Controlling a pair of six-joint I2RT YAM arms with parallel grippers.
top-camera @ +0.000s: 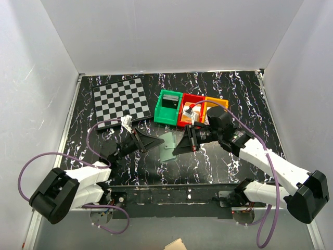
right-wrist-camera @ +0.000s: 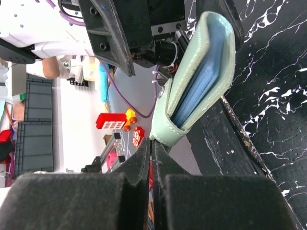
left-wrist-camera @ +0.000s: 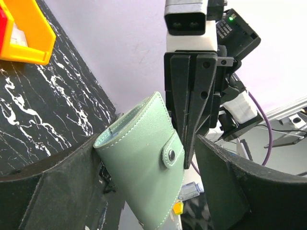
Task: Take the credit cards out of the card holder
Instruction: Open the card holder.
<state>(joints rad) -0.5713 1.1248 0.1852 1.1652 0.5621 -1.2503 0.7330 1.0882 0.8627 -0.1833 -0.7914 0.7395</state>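
Observation:
The sage-green card holder hangs above the table's middle, snapped shut, between the two arms. My left gripper stands open around it. In the left wrist view the card holder leans on one finger, and a clear gap separates it from the other finger. My right gripper is shut, and its tips touch the edge of the snap tab. Light blue layers show at the holder's open end. No separate card can be made out.
A checkered board lies at the back left. Green, red and orange bins stand in a row behind the grippers, the green one holding a dark object. White walls enclose the black marbled table.

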